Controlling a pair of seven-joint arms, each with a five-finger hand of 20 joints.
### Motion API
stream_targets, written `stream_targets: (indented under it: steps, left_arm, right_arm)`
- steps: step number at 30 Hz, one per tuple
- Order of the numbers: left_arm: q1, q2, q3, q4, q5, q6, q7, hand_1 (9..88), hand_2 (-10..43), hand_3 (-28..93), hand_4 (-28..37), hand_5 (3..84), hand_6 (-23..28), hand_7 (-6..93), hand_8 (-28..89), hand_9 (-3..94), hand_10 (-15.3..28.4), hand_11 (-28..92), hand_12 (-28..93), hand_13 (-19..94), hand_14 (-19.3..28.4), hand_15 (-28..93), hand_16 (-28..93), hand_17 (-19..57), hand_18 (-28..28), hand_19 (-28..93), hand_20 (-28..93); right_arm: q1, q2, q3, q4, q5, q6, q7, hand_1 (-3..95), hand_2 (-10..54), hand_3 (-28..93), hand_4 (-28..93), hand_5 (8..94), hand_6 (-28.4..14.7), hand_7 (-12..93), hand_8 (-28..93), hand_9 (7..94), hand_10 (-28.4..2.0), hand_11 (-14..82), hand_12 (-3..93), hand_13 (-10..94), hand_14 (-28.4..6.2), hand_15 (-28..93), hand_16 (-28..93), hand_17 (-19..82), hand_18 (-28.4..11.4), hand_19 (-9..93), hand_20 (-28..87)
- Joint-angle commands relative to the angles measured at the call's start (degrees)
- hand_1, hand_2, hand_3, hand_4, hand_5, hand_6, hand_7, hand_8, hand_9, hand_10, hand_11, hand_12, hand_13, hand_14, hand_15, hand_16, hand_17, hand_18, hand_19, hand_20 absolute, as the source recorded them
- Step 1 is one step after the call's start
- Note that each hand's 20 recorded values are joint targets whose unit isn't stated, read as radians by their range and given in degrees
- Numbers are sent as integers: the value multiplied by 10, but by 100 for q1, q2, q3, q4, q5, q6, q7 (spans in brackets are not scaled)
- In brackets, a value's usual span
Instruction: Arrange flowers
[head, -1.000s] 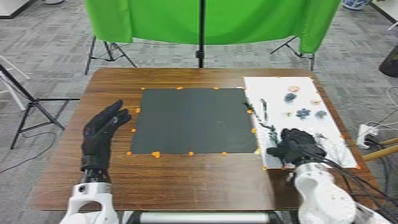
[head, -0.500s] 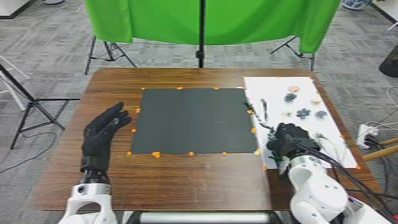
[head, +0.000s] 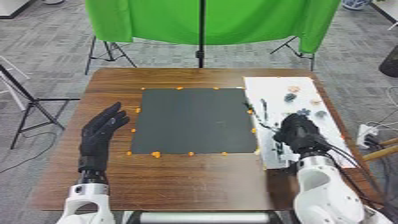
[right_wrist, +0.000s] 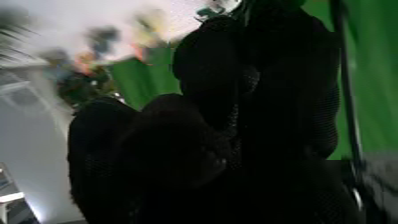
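Head view: dark stem (head: 264, 105) runs forward; left hand (head: 100, 127) unclenched, empty; right hand (head: 300, 132) unclear.

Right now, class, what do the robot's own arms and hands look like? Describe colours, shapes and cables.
The left arm is white, with an oval opening; the right arm is white and rounded, with black cables beside it. The left hand and right hand wear black fabric gloves; the right glove has a fine mesh texture.
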Motion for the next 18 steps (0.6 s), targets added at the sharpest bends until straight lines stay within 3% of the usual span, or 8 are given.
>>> stream_targets:
  steps: [1,4,6,7,8,9,14,18]
  left_arm:
    - [-50,278,-78,423,-440,205,171,310,-49,637,-157,437,55,109,-49,421,150,211,123,330,199,317,-37,55,150,197,211]
    - [-169,397,-48,687,-600,362,279,295,-40,643,-173,436,56,104,-50,415,150,194,115,320,191,282,-36,62,145,176,201]
    - [-248,447,-18,831,-783,440,354,275,-25,649,-192,437,56,101,-50,414,149,189,113,316,186,266,-33,65,142,166,197]
    - [-280,472,-6,887,-787,494,356,246,15,658,-229,437,56,99,-51,413,147,184,109,311,181,250,-31,66,139,155,193]
    - [-285,487,-7,935,-795,530,385,201,91,659,-272,439,56,95,-53,411,148,173,101,304,173,226,-32,66,134,137,184]
    - [-301,498,-5,986,-808,531,402,190,122,651,-279,440,55,91,-54,410,148,170,99,303,170,218,-34,66,133,132,181]
    - [-295,543,54,1095,-882,668,447,217,213,557,-283,445,53,86,-57,412,147,161,89,303,159,192,-39,69,122,117,173]
    - [-299,512,111,1104,-865,723,410,200,209,575,-283,447,54,86,-58,412,147,161,88,303,158,192,-37,69,121,115,174]
  right_arm:
    - [1844,-297,-1258,118,838,84,-449,903,-95,-283,693,734,-41,442,213,856,-103,421,437,937,7,645,220,765,-45,897,456]
    - [2597,-736,-1950,450,1119,27,-538,902,-95,-283,693,733,-41,444,210,854,-103,423,436,937,7,646,218,766,-44,898,455]
    - [2961,-1066,-2302,697,1200,-29,-599,902,-95,-283,695,733,-40,446,208,854,-103,423,435,937,7,646,217,766,-43,899,454]
    - [3117,-1237,-2453,838,1212,-90,-601,902,-95,-283,695,733,-39,448,208,854,-102,424,434,937,7,647,216,765,-44,899,454]
    - [3277,-1374,-2622,986,1304,-121,-625,901,-95,-283,697,732,-40,449,208,854,-102,424,434,937,7,647,216,766,-43,899,454]
    - [3411,-1489,-2776,1108,1404,-148,-624,900,-95,-283,698,732,-39,450,207,855,-102,424,432,937,7,647,216,766,-43,899,454]
    - [3895,-1997,-3429,1776,1603,-123,-623,899,-95,-283,700,730,-39,454,204,855,-103,429,429,937,7,648,215,767,-44,902,453]
    - [4149,-2259,-3826,2173,1806,-23,-582,898,-95,-283,702,730,-39,459,201,854,-103,433,426,937,7,651,213,767,-46,905,453]
